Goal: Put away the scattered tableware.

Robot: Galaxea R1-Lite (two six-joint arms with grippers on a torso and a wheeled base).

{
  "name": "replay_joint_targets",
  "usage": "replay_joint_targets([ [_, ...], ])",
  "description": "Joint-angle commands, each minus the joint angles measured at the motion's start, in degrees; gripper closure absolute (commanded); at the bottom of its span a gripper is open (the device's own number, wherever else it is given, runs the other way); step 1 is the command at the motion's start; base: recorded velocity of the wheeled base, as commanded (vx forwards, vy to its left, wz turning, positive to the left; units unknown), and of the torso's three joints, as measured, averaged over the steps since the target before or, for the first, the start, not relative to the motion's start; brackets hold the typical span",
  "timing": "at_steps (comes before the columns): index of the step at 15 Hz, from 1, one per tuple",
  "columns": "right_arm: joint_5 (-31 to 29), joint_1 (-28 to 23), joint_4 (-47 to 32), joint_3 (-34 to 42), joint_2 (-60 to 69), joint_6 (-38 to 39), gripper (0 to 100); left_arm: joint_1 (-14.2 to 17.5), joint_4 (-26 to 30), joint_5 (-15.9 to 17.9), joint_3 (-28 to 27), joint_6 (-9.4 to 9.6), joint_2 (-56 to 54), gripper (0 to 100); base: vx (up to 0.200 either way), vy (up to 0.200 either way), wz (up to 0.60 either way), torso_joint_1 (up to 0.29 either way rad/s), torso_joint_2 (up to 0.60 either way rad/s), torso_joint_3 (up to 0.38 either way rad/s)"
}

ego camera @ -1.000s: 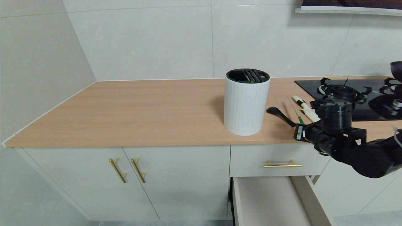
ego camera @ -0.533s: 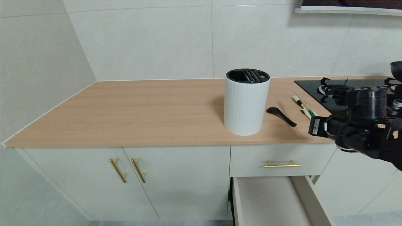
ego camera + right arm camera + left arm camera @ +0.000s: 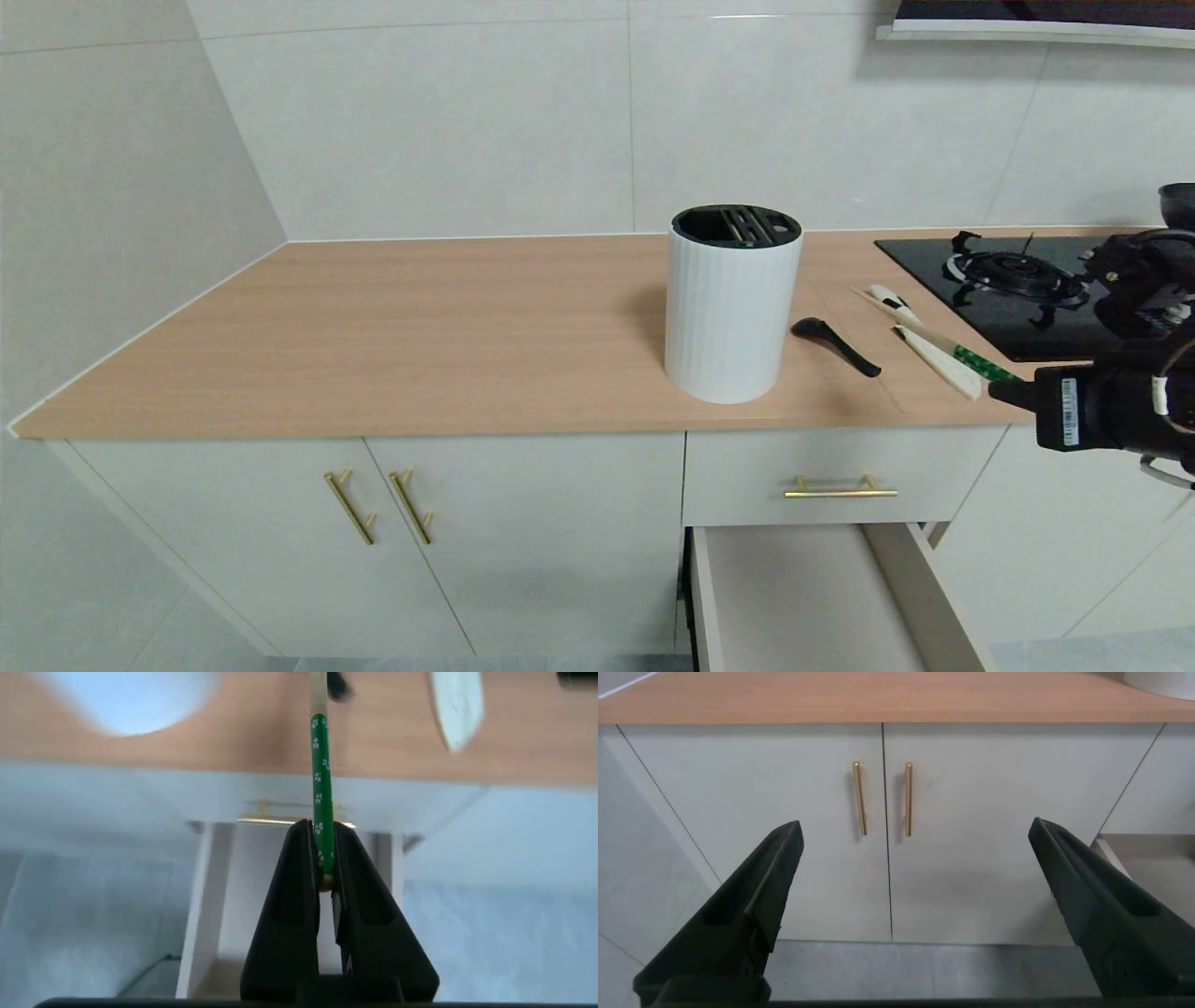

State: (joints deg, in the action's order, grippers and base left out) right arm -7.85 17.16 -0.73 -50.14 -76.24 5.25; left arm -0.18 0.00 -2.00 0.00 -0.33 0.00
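A white ribbed utensil holder [image 3: 733, 317] with a black slotted top stands on the wooden counter [image 3: 420, 336]. To its right lie a black spoon [image 3: 834, 345] and a white knife [image 3: 938, 362]. My right gripper [image 3: 1006, 388] hovers by the counter's front right edge, shut on the green-patterned end of a chopstick [image 3: 971, 359]. The chopstick slants back across the white knife. In the right wrist view the fingers [image 3: 299, 887] pinch the chopstick [image 3: 320, 775], with the white knife [image 3: 458, 709] beyond. My left gripper [image 3: 920, 905] is open, low down, facing the cabinet doors.
A black gas stove [image 3: 1018, 280] occupies the counter's right end. Below the counter a drawer [image 3: 803, 597] is pulled out under a shut drawer with a gold handle [image 3: 840, 487]. Two cabinet doors with gold handles [image 3: 882, 798] stand further left.
My right gripper has drawn away to the right, from above the utensils to beyond the counter's front edge, taking the green-ended chopstick with it. The holder and black spoon stayed put.
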Motion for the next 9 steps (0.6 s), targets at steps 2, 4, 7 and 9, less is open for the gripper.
replay_joint_targets([
  [2,1.87,1.56,-2.08,2.94,6.89,-3.94,100,0.01,0.00,-0.02,0.00,-0.02,0.00,0,0.000,0.000,0.00,0.000,0.00,0.000],
  [4,1.87,3.58,-6.12,2.42,8.12,-4.11,100,0.01,0.00,-0.02,0.00,-0.02,0.00,0,0.000,0.000,0.00,0.000,0.00,0.000],
  [7,1.87,6.30,-9.29,2.50,9.71,-4.38,100,0.01,0.00,-0.02,0.00,-0.02,0.00,0,0.000,0.000,0.00,0.000,0.00,0.000],
  [9,1.87,8.94,-12.19,2.59,9.97,-5.43,100,0.01,0.00,-0.02,0.00,-0.02,0.00,0,0.000,0.000,0.00,0.000,0.00,0.000],
])
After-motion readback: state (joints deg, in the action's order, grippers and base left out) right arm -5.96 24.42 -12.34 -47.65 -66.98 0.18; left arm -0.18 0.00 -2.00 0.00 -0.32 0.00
